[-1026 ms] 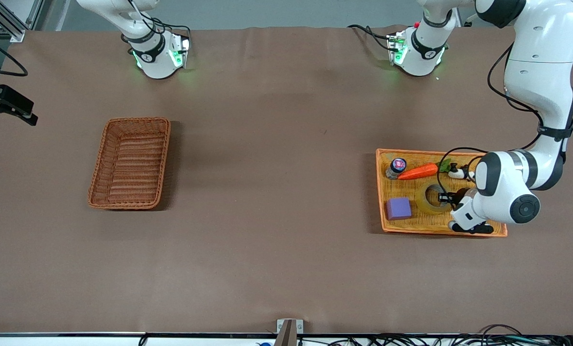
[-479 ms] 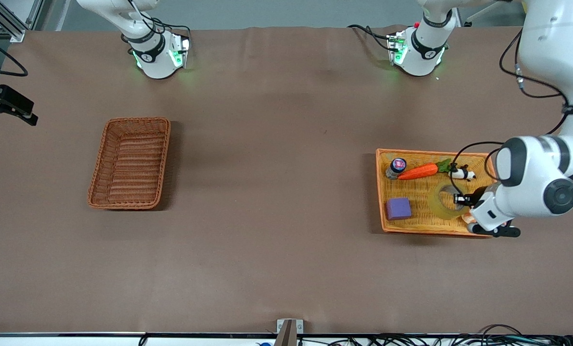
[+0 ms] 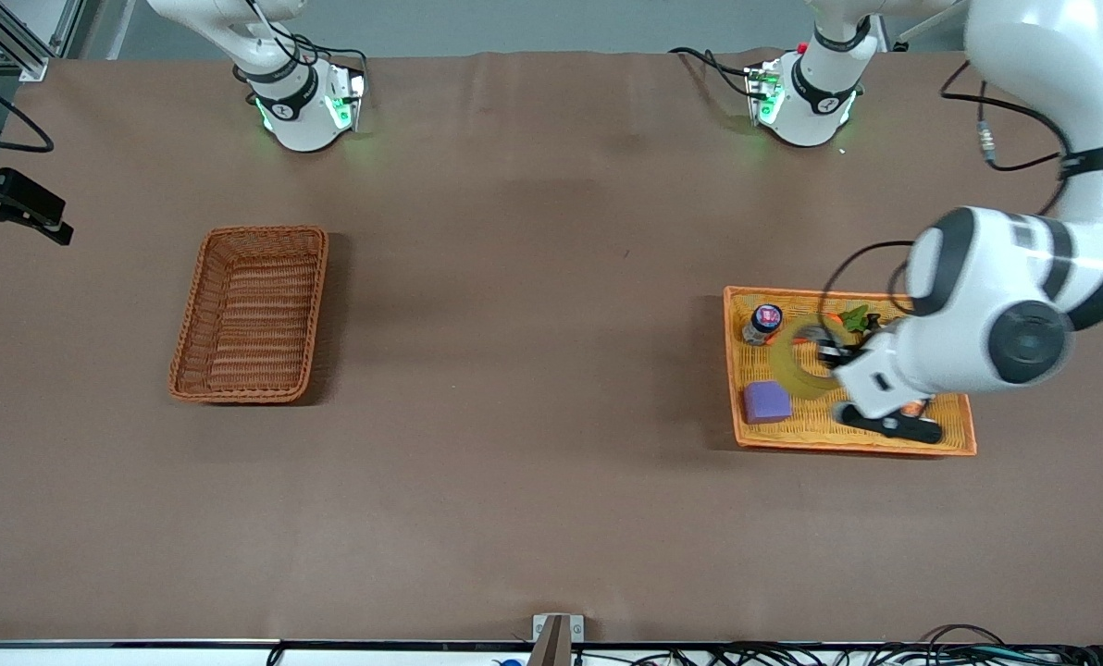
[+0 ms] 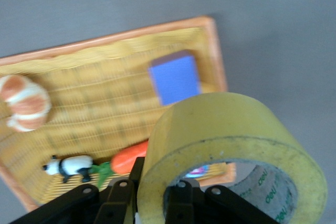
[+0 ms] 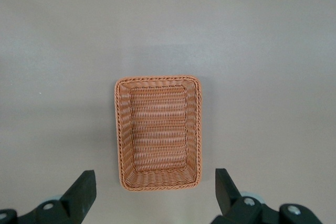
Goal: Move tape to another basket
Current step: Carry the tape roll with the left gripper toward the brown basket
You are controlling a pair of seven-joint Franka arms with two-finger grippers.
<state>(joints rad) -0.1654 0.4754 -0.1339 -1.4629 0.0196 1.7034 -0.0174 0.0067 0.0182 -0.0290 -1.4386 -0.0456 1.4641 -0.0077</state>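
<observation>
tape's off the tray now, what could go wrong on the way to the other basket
1. The left gripper pinches only one wall of the tape, which hangs tilted over the orange tray; it could swing or slip.
2. The carry to the basket crosses most of the table.
3. The right gripper, open, hangs over that basket, and may crowd the drop.

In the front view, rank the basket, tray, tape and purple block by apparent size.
1. Tray
2. Basket, clearly smaller than the tray
3. Tape; it is lifted toward the camera, so its size is inflated
4. Purple block, clearly smaller than the tape
</observation>
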